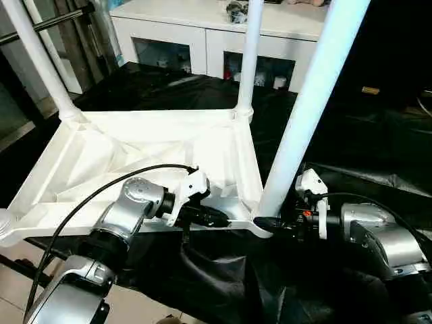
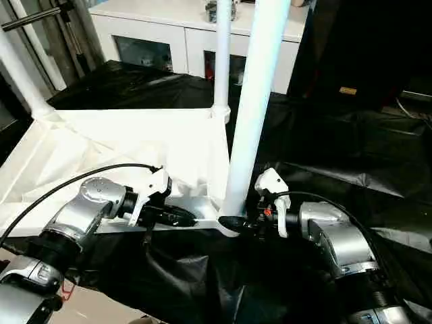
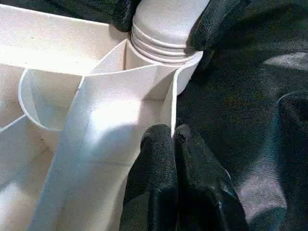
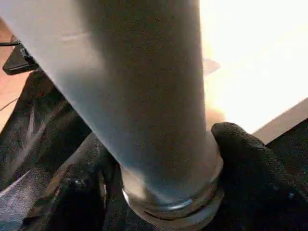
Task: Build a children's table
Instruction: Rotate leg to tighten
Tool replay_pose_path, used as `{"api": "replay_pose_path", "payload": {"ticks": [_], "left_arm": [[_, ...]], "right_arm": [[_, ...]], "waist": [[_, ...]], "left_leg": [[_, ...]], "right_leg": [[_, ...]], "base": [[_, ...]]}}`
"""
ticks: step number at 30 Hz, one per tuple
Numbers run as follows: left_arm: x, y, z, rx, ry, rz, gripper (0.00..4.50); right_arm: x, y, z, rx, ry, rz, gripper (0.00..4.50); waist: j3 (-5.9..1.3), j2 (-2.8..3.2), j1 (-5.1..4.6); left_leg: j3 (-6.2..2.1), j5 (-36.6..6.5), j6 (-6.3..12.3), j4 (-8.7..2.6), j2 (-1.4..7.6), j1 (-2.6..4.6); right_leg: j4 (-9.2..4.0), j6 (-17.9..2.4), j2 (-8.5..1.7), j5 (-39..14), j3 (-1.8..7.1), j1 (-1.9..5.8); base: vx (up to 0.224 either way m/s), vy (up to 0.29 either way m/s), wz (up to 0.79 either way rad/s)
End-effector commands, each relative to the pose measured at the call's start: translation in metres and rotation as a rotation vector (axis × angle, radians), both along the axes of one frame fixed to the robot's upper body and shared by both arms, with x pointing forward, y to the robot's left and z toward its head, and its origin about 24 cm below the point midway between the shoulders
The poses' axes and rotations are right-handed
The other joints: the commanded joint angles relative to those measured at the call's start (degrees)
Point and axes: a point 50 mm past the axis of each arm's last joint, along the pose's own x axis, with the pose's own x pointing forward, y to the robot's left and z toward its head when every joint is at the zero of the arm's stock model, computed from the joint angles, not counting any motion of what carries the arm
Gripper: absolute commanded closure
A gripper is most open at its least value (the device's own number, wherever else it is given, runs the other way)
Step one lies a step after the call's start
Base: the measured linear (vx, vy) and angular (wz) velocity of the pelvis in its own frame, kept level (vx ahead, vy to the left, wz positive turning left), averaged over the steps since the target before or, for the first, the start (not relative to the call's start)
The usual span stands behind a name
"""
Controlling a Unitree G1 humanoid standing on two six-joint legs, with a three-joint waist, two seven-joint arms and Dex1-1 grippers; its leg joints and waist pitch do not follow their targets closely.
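Observation:
The children's table top (image 1: 135, 148) lies upside down on the black cloth, ribbed underside up. Three white legs stand in its corner sockets: one at the far left (image 1: 40, 61), one at the far middle (image 1: 250, 61), and one at the near right corner (image 1: 310, 101). My left gripper (image 3: 173, 132) is shut on the top's near rim wall, close beside that near right socket. My right gripper (image 4: 163, 192) straddles the base of the near right leg (image 4: 144, 96). Its black fingers (image 4: 240, 159) press against both sides just above the socket.
A white cabinet (image 1: 202, 34) with glass doors stands behind the work table. Wrinkled black cloth (image 1: 351, 148) covers the table to the right. A metal rail (image 1: 47, 23) runs at the upper left. Bare floor (image 1: 13, 277) shows below the table's near left edge.

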Motion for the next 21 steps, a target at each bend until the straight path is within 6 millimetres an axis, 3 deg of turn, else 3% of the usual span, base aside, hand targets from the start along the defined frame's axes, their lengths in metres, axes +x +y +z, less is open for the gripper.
{"api": "replay_pose_path", "payload": {"ticks": [1, 9, 13, 15, 19, 20, 21], "left_arm": [[0.003, -0.01, 0.006, -0.043, -0.041, 0.03, 4.5], [0.008, -0.018, 0.004, -0.053, -0.061, 0.116, 4.5], [0.016, -0.029, 0.005, -0.054, -0.086, 0.217, 4.5], [0.021, -0.036, 0.004, -0.046, -0.104, 0.286, 4.5], [0.027, -0.051, 0.006, -0.061, -0.115, 0.364, 4.5], [0.026, -0.056, 0.006, -0.066, -0.115, 0.369, 4.5], [0.026, -0.06, 0.007, -0.073, -0.117, 0.368, 4.5]], "right_arm": [[-0.014, 0.027, -0.004, 0.089, 0.055, 0.138, 1.59], [-0.013, 0.031, -0.013, 0.087, 0.055, 0.053, 1.79], [0.008, 0.034, -0.029, -0.011, -0.002, -0.214, 1.8], [0.016, 0.038, -0.035, -0.03, 0.007, -0.326, 1.8], [0.026, 0.049, -0.045, -0.08, 0.024, -0.504, 1.8], [0.028, 0.051, -0.047, -0.105, 0.022, -0.553, 1.8], [0.03, 0.054, -0.049, -0.126, 0.014, -0.583, 1.8]], "waist": [[-3.19, -0.73, 0.1], [-3.14, -0.69, 0.22], [-2.72, -0.89, -0.59], [-2.41, -0.89, -1.28], [-2.31, -1.06, -1.59], [-2.17, -1.04, -1.74], [-2.11, -1.05, -1.88]], "left_leg": [[-0.76, -6.4, 4.16, -3.56, 2.83, 0.4], [-0.75, -7.0, 3.78, -3.6, 2.82, 0.59], [-0.88, -10.1, 1.54, -4.06, 2.59, 0.65], [-1.08, -13.2, 0.18, -4.38, 2.36, 1.12], [-1.12, -13.6, 0.2, -4.54, 2.37, 1.1], [-1.06, -13.9, -0.09, -4.6, 2.33, 1.26], [-1.22, -14.6, -0.37, -4.7, 2.12, 1.19]], "right_leg": [[-3.92, -12.8, -5.31, -4.7, 2.95, 2.81], [-4.11, -12.5, -5.33, -5.8, 2.98, 2.63], [-4.91, -11.2, -5.55, -13.6, 2.92, 2.41], [-5.66, -9.5, -5.53, -20.4, 2.91, 2.26], [-6.01, -8.1, -5.49, -21.8, 3.12, 2.16], [-6.09, -8.0, -5.54, -22.7, 3.24, 1.83], [-6.39, -7.2, -5.59, -25.4, 3.02, 2.06]], "base": [[0.0, 0.0, 0.0], [0.0, 0.0, 0.0], [0.0, 0.0, 0.0], [0.0, 0.0, 0.0], [0.0, 0.0, 0.0], [0.0, 0.0, 0.0], [0.0, 0.0, 0.0]]}}
